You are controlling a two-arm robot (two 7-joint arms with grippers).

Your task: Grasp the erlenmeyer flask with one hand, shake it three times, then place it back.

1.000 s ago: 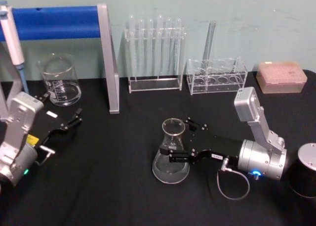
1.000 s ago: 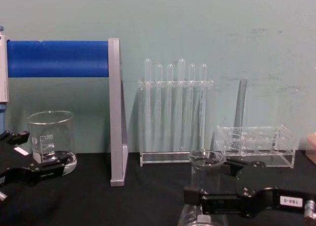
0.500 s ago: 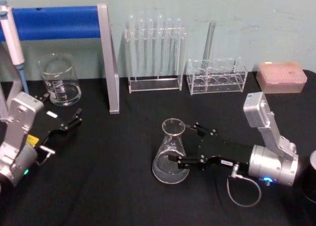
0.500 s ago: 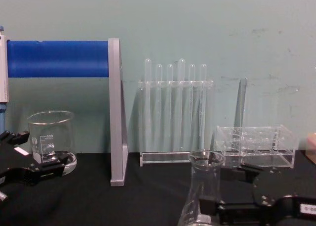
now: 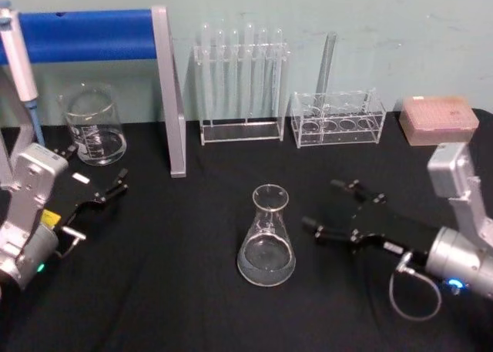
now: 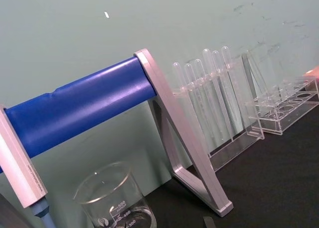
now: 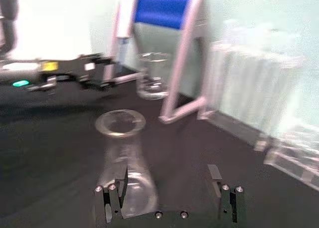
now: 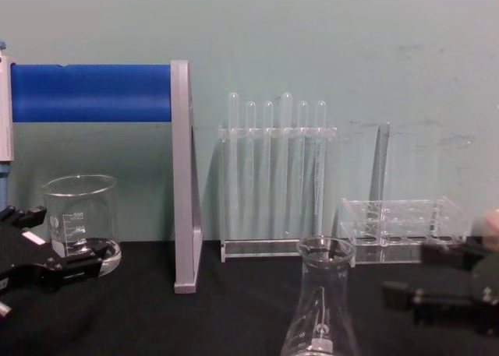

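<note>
Two grippers: both over the black table (image 5: 177, 290), one at each side.
Right gripper (image 5: 333, 207): to the flask's right and apart from it; fingers spread wide, nothing between them; in the right wrist view the two fingertips (image 7: 115, 186) stand well apart with the flask ahead of them.
Left gripper (image 5: 108, 191): at the table's left, near the beaker; fingers parted and empty.
Erlenmeyer flask (image 5: 267, 240): upright on the table near its middle, free of both grippers; base wide, neck narrow, rim flared; also seen from the side in the chest view (image 8: 321, 309).
Beaker (image 5: 94, 125): back left, upright, graduated.
Blue-barred stand (image 5: 115, 35): back left, its grey leg beside the beaker.
Test tube rack (image 5: 241, 90): behind the flask, tubes upright.
Low clear rack (image 5: 337, 118): right of the tube rack, one tall tube in it.
Pink box (image 5: 438, 120): back right.
</note>
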